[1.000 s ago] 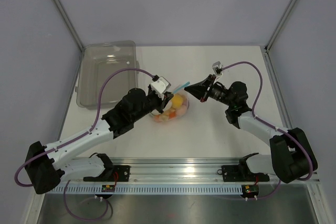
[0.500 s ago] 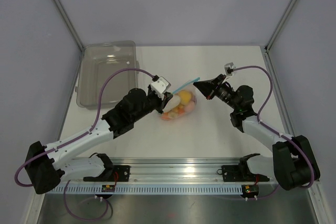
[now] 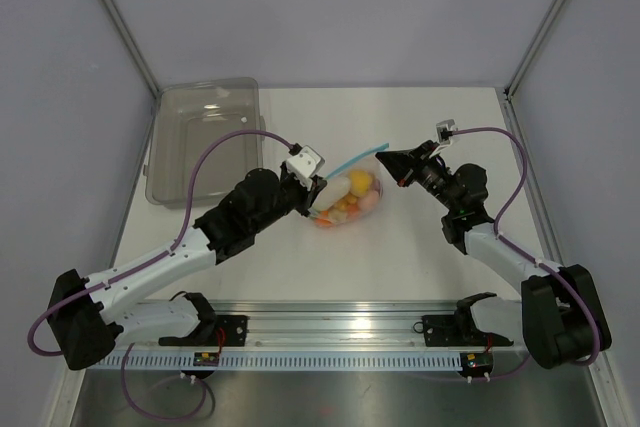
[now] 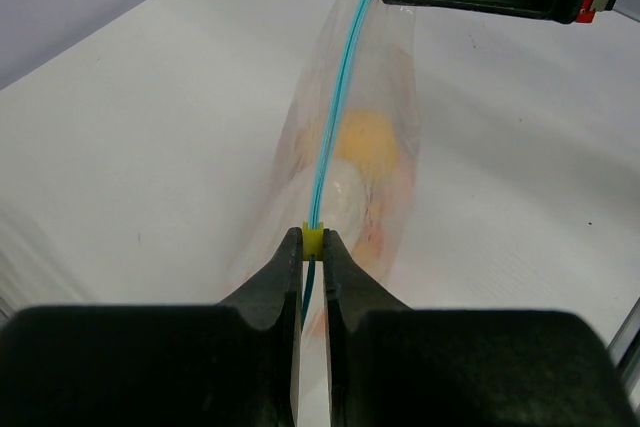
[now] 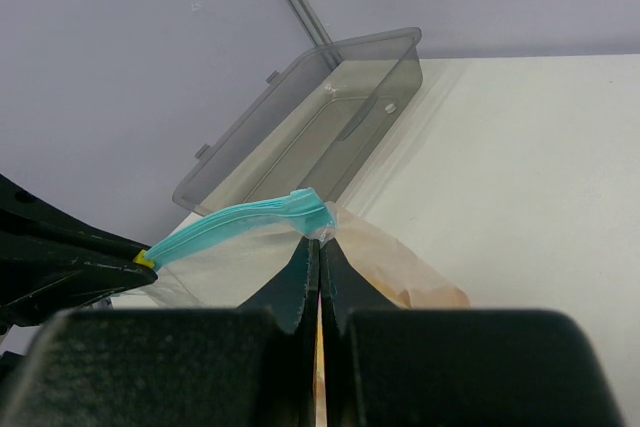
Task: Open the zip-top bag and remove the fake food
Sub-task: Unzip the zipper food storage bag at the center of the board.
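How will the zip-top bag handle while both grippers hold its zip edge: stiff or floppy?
Probably floppy: the zip-top bag is thin clear film, sagging below the zip strip stretched between left gripper and right gripper. Likely bottom-heavy, since the fake food bunches low. Film may slip; both pinches are narrow.

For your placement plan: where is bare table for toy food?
Bare: white table behind the clear blue-zipped bag, right of the smoky-grey tray; also its near strip. Crowded: centre, left gripper and right gripper pinching it.

zip-top bag [image 3: 340,213]: clear; blue strip taut along top | fake food [image 3: 358,185]: yellow, white, orange; inside bag
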